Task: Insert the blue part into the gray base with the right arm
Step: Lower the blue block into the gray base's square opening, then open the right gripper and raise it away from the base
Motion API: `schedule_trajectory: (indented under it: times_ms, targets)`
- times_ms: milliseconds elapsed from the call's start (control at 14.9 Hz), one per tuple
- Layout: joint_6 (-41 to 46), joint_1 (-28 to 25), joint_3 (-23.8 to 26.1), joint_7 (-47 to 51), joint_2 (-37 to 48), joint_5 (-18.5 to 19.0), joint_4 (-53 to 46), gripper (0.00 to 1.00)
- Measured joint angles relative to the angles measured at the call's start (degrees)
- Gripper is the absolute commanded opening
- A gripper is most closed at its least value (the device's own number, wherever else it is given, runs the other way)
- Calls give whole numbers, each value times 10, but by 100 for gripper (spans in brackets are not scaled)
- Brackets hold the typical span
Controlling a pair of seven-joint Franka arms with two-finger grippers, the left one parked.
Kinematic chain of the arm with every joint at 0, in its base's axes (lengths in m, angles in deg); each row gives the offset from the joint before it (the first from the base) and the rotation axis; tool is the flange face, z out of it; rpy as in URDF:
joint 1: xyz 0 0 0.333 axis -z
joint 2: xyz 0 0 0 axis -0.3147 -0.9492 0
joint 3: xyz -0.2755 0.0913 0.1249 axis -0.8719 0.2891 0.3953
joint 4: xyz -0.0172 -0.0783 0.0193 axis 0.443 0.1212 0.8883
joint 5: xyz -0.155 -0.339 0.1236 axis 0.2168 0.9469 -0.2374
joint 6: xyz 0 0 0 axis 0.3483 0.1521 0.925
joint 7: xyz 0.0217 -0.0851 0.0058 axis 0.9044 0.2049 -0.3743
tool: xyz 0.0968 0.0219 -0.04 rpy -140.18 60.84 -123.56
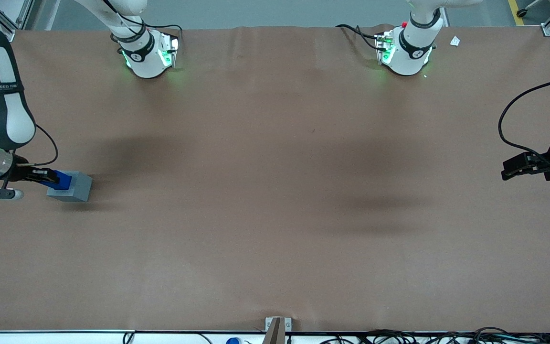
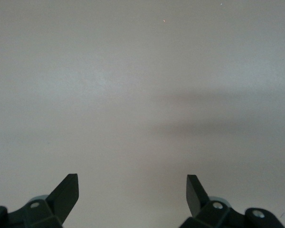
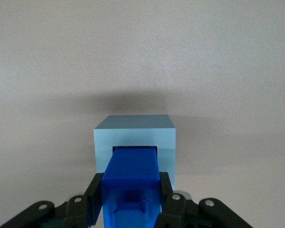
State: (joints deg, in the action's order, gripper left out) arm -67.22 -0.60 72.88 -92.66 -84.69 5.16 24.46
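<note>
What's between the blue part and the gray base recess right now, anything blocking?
Nothing visible. The gripper is shut on the blue part, whose leading end sits at the mouth of the gray base recess, at the working arm's end of the table.

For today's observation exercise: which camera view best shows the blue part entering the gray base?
The right wrist view: the gripper holds the blue part at the gray base recess. The front view shows them small; the left wrist view shows neither.
</note>
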Motion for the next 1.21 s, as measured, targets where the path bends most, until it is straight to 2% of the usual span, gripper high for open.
schedule_trajectory:
  times_ms: [134, 268, 335, 469, 536, 737, 871, 1206]
  targets:
    - [-6, 0, 0, 0, -4, 0, 0, 22]
    - [-7, 0, 0, 0, -6, 0, 0, 32]
    - [-8, 0, 0, 0, -6, 0, 0, 44]
    - [-8, 0, 0, 0, -6, 0, 0, 58]
    - [-8, 0, 0, 0, -6, 0, 0, 71]
    - [-8, 0, 1, 0, -6, 0, -2, 86]
    - [2, 0, 3, 0, -5, 0, -10, 100]
    - [97, -4, 11, 0, 20, 0, -63, 100]
